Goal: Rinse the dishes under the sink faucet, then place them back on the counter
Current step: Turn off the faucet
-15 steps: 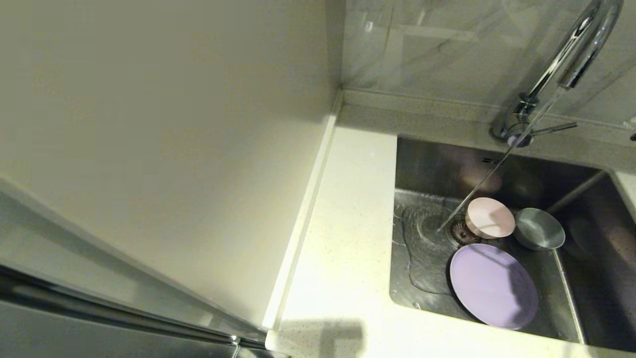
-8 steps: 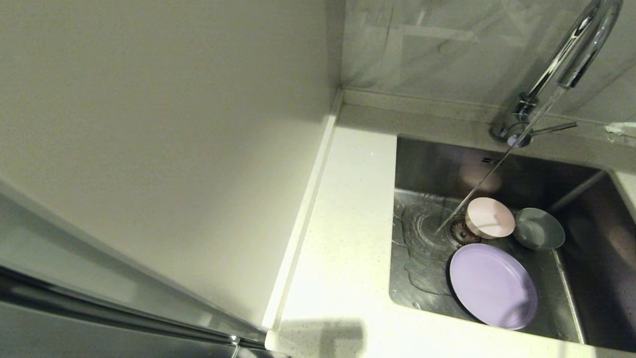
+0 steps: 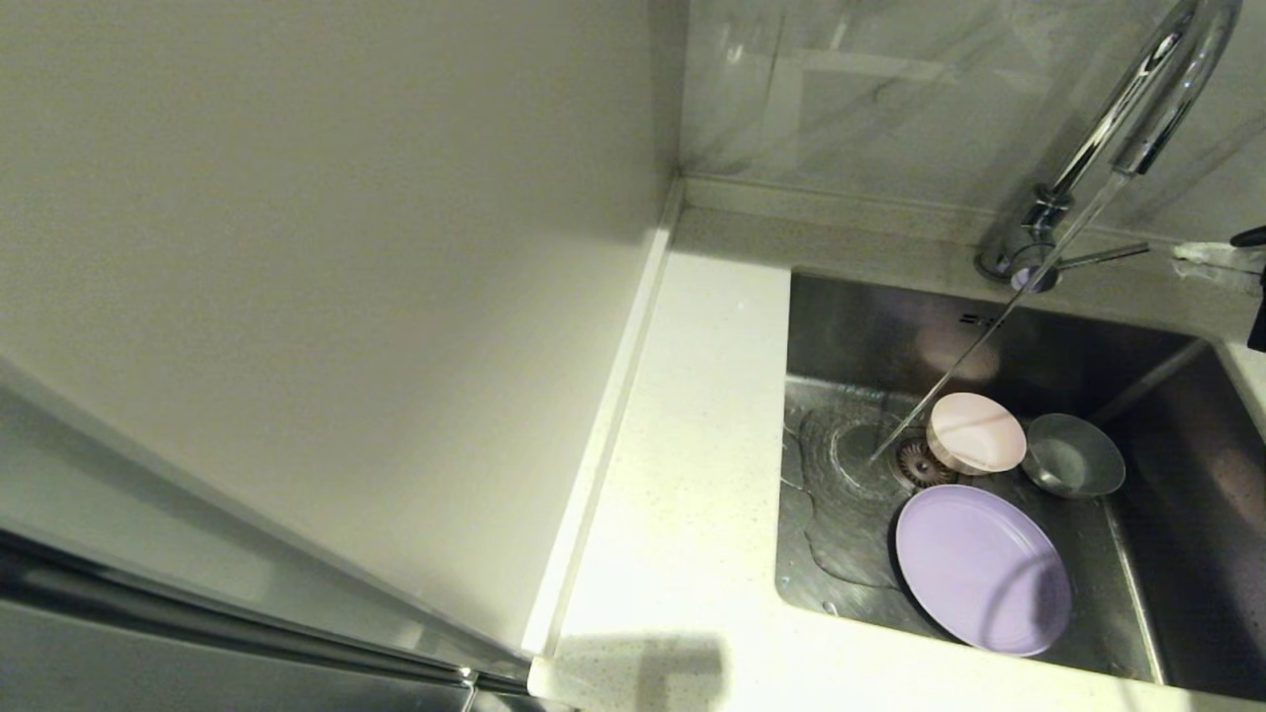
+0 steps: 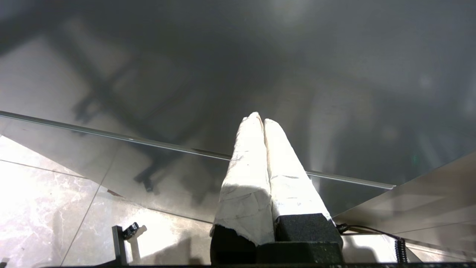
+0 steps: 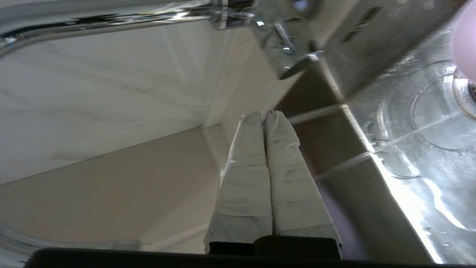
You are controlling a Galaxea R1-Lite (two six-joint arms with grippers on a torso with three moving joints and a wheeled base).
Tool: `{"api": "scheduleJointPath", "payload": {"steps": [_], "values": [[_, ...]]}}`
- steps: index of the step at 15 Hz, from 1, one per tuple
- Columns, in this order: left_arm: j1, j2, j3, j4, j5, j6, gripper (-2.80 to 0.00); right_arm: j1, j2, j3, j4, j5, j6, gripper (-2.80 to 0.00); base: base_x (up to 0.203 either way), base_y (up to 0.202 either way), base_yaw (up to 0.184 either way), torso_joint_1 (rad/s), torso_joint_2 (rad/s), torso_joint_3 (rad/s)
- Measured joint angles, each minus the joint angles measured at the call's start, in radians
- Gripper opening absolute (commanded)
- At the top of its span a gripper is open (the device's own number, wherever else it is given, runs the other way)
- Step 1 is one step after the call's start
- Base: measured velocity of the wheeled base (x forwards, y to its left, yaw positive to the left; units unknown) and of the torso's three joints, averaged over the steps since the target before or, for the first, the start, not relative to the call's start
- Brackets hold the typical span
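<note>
Three dishes lie in the sink (image 3: 1147, 583): a pink bowl (image 3: 976, 433) by the drain, a blue-green bowl (image 3: 1073, 455) to its right and a lilac plate (image 3: 982, 569) in front. Water runs from the chrome faucet (image 3: 1137, 99) onto the sink floor left of the pink bowl. My right gripper (image 3: 1179, 255) reaches in from the right edge, shut and empty, just right of the faucet's side lever (image 3: 1103, 255). Its wrist view has the right gripper (image 5: 264, 113) pointing toward that lever (image 5: 301, 63). My left gripper (image 4: 260, 119) is parked, shut and empty, out of the head view.
The white speckled counter (image 3: 692, 445) runs left of the sink, bounded by a cream wall panel (image 3: 346, 297) on its left. A marble backsplash (image 3: 870, 99) stands behind. The drain strainer (image 3: 920, 463) sits beside the pink bowl.
My right gripper has come into the head view from the right edge and moved left toward the faucet lever. Water keeps running; the dishes have not moved.
</note>
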Motion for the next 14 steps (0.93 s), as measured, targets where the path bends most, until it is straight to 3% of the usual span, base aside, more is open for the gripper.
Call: {"api": "scheduleJointPath", "payload": {"steps": [14], "values": [[0.000, 0.000, 0.000, 0.000, 0.000, 0.000, -2.80, 0.001, 0.117, -0.063, -0.054, 0.039, -0.004, -2.80, 0.000, 0.000, 0.000, 0.000, 0.00, 0.000]]}}
